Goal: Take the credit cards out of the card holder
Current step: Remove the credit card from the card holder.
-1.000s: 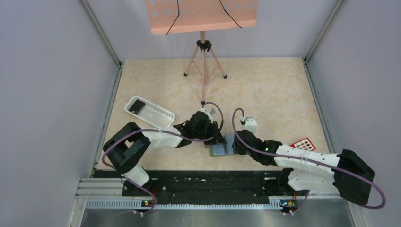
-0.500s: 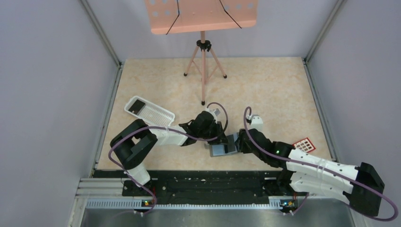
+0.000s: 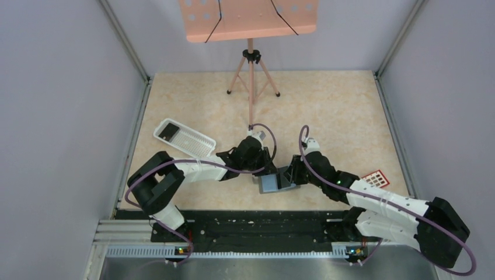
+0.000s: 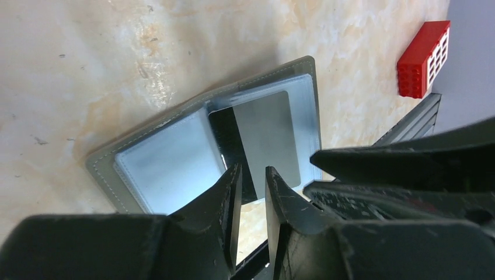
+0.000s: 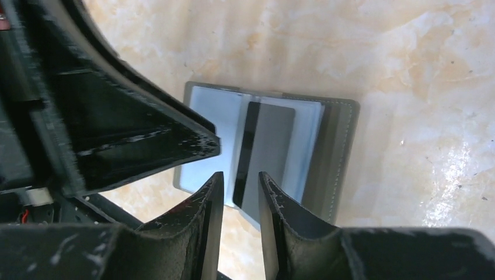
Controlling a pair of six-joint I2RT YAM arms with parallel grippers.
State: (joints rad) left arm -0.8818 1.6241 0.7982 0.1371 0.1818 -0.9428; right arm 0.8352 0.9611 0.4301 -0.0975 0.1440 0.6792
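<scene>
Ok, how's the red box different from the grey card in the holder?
The red box has a grid of pale squares; the grey card is plain with a black stripe. The red box lies on the table, right of the card holder; the grey card sits inside it. Both are small rectangles.

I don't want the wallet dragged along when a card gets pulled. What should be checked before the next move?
1. Card holder lies open and flat: ok.
2. Grey card is uncovered near the fold: ok.
3. Right end effector is lined up with that card's near edge: ok. Its jaws are narrowly apart, not yet closed on the card.
4. Left end effector is pinning the holder down: cannot tell.
5. Red box lies apart from the holder, out of the way: ok.
6. No other cards are left in the pockets: cannot tell.
</scene>
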